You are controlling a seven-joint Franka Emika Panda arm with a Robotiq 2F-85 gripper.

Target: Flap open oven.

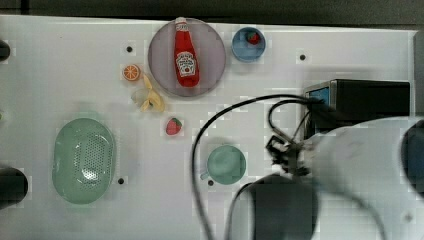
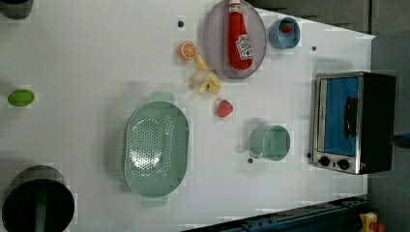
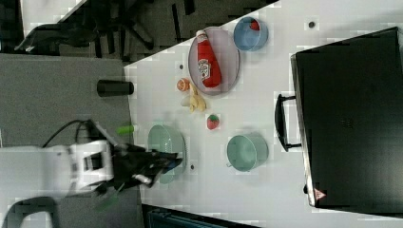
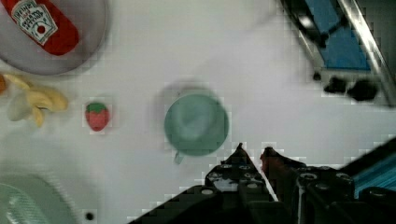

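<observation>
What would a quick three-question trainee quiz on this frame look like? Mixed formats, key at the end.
1. True or false: the oven has its glass door shut.
2. What lies on the grey plate? A) a spoon B) a ketchup bottle C) a sponge
3. Short answer: in the left view, which object on the table stands closest to the oven's front?

Key: 1 true. 2 B. 3 the green cup.
</observation>
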